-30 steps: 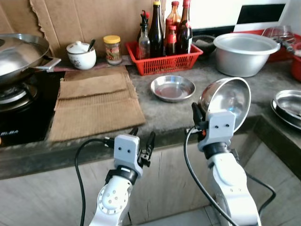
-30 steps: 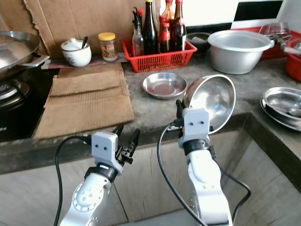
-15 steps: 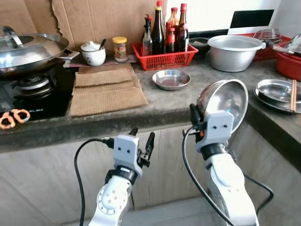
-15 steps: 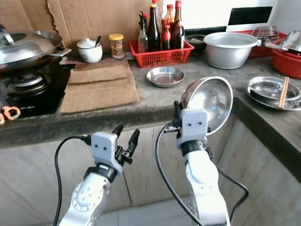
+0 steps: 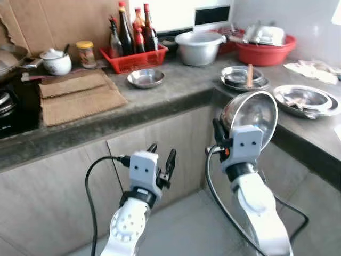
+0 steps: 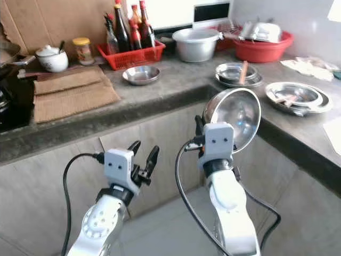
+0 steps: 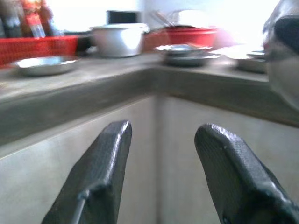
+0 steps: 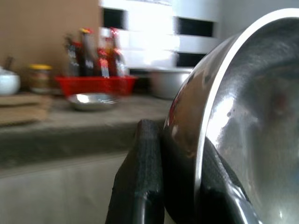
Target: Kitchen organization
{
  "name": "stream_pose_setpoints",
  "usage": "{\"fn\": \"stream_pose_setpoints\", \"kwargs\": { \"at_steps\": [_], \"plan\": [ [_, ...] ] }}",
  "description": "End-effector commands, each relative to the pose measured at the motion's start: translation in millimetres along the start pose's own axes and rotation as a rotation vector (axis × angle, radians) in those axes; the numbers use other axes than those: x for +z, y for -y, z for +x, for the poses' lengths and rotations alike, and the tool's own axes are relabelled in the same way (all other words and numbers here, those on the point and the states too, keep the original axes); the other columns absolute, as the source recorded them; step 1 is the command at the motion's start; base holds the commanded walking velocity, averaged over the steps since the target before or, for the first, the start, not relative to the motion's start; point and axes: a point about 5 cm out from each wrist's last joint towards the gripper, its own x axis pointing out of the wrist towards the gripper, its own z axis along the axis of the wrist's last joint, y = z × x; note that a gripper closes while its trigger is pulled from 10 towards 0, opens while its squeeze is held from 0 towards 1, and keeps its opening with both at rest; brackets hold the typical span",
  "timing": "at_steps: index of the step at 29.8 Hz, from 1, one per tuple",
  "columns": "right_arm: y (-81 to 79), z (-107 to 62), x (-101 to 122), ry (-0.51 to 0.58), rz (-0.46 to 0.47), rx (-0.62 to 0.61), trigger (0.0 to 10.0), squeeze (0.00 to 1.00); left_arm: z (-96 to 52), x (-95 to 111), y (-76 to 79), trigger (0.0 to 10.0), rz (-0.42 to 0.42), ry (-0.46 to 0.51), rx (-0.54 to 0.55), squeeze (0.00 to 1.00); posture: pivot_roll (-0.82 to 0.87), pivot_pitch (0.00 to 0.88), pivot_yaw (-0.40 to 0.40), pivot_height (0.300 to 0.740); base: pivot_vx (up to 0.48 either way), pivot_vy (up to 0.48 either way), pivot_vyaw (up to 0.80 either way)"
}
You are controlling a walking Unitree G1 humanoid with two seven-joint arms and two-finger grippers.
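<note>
My right gripper (image 5: 224, 129) is shut on the rim of a shiny steel bowl (image 5: 251, 113), held upright on edge in front of the counter corner. In the right wrist view the black fingers (image 8: 140, 177) pinch the bowl's rim (image 8: 210, 121). My left gripper (image 5: 161, 154) hangs open and empty in front of the counter, a little higher than its top; its two fingers (image 7: 98, 177) stand well apart. A small steel dish (image 5: 145, 78) lies on the grey counter (image 5: 181, 90).
The L-shaped counter carries a red basket of bottles (image 5: 133, 53), an aluminium pot (image 5: 198, 47), a red basin (image 5: 265, 48), stacked steel plates with a chopstick (image 5: 242, 77), another steel plate (image 5: 306, 98), brown mats (image 5: 74, 96) and a white lidded pot (image 5: 56, 61). Grey floor lies below.
The camera has backed away and swung right, so the counter looks farther and its right-hand run shows. Both grippers keep their pose; the bowl stays in the right one.
</note>
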Motion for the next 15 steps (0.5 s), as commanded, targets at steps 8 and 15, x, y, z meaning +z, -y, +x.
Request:
{"fn": "stream_pose_setpoints", "kwargs": {
  "at_steps": [8, 15],
  "plan": [
    [1.1, 1.2, 8.3, 0.034, 0.001, -0.015, 0.0, 0.0, 1.3, 4.0, -0.7, 10.0, 0.003, 0.02, -0.005, 0.0, 0.03, 0.022, 0.014, 0.74, 0.0, 0.0, -0.8],
    [2.5, 0.9, 8.5, 0.034, -0.005, -0.024, 0.0, 0.0, 1.8, 3.5, -0.2, 10.0, -0.003, 0.02, -0.009, 0.0, 0.03, 0.016, 0.018, 0.74, 0.0, 0.0, -0.8]
  ]
}}
